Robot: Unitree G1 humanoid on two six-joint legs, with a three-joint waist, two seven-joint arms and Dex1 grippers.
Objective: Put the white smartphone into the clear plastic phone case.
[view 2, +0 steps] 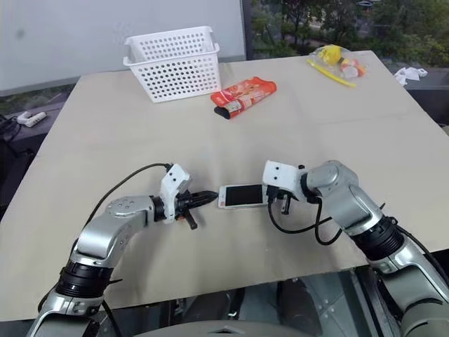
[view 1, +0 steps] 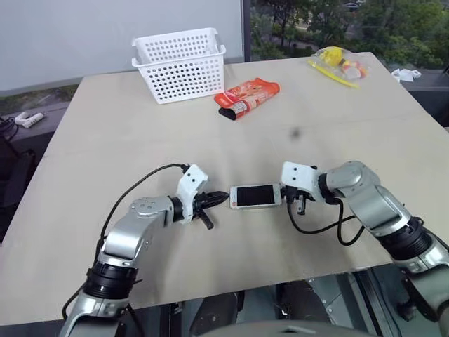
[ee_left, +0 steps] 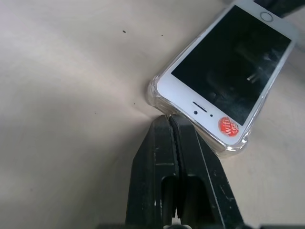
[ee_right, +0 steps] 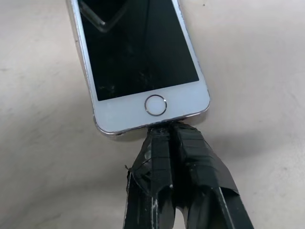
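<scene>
The white smartphone (view 1: 255,196) lies flat on the table, screen up, between my two grippers. In the left wrist view its earpiece end (ee_left: 231,62) sits inside the clear plastic phone case (ee_left: 152,93), whose rim and corners wrap that end. My left gripper (view 1: 223,198) is shut, and its tips (ee_left: 170,117) touch the case's end edge. My right gripper (view 1: 283,197) is shut too, its tips (ee_right: 164,126) against the phone's home-button end (ee_right: 155,105). At that end I can make out no case rim.
A white perforated basket (view 1: 181,64) stands at the back of the table. A red snack packet (view 1: 247,97) lies to its right, and a yellow bag (view 1: 337,63) at the far right corner. The table's front edge (view 1: 231,289) runs beneath my arms.
</scene>
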